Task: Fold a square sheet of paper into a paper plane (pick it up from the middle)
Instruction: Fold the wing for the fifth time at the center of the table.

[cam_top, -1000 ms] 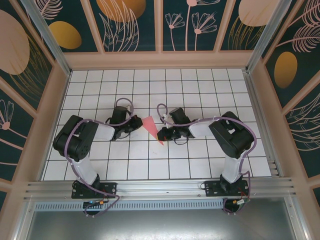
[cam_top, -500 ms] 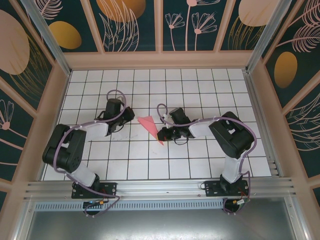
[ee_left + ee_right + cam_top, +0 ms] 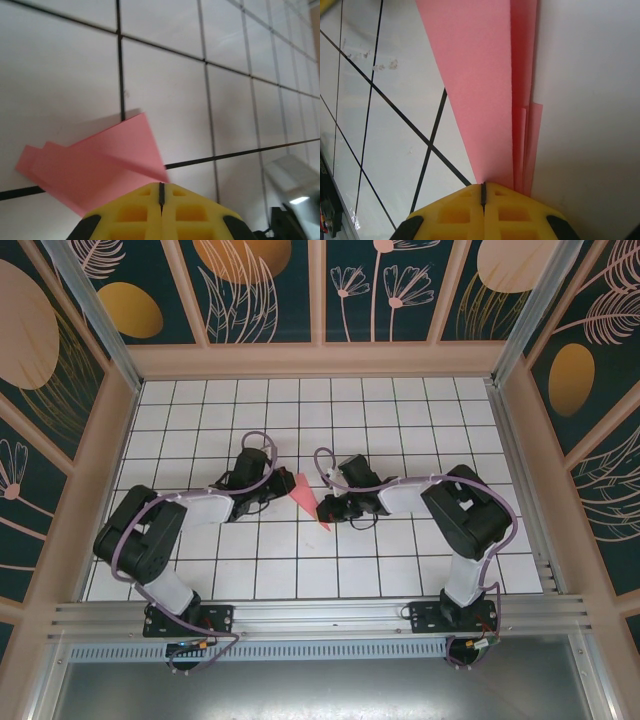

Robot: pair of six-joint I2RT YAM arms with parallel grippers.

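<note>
Paper plane (image 3: 305, 492) is lying flat on the white grid-tile table (image 3: 400, 410), pretty much dead centre between the two arms, wide end toward the far-left and the sharp tip pointing back at the near edge. Left gripper (image 3: 282, 484) is moving just above the wide end, and the right gripper (image 3: 322, 508) is down on the narrow part near the tip, so only the right one is touching it. From the left wrist cam, the left gripper (image 3: 161, 192) has its yellow fingers (image 3: 130, 215) pressed fully together, just a thin seam between them, and the pink-red paper plane (image 3: 100, 167) fans out ahead of them with a couple of stacked layers showing at its far corner. Same deal on the right wrist cam: right gripper (image 3: 483, 192) fully closed, with the paper plane (image 3: 480, 75) running right up to the fingertips, folded edges layered along one side. Honestly can't tell whether the right one has paper pinched or is only pressing on it.
</note>
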